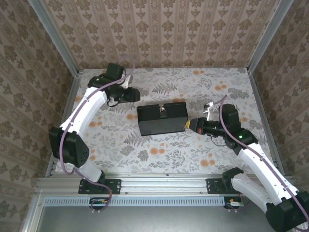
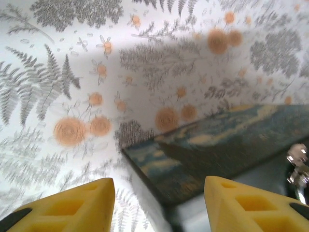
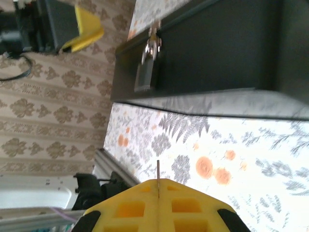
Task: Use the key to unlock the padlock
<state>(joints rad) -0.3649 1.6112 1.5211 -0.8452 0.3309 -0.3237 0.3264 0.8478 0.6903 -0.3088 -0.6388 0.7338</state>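
The key point(image 3: 158, 173), a thin dark metal sliver, sits edge-on btw. the closed yellow fingers of the right gripper point(image 3: 158, 186), just beside the right end of the black box point(image 1: 154, 125) w/ blue-yellow painted lid. It seems stiff, light and slippery, so it needs a firm pinch. The small silver metal padlock point(image 3: 145, 72) lies on the box's upward dark face and may swing. The left gripper point(image 2: 158, 193), fingers wide apart, hovers near the box's far-left corner, not blocking the padlock.

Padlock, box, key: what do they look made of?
Padlock: likely metal, dull grey body, shiny glinting shackle. Box: matte black, smooth; plastic or painted wood, unclear. Key: thin edge-on sliver pinched in right claw; probably metal.
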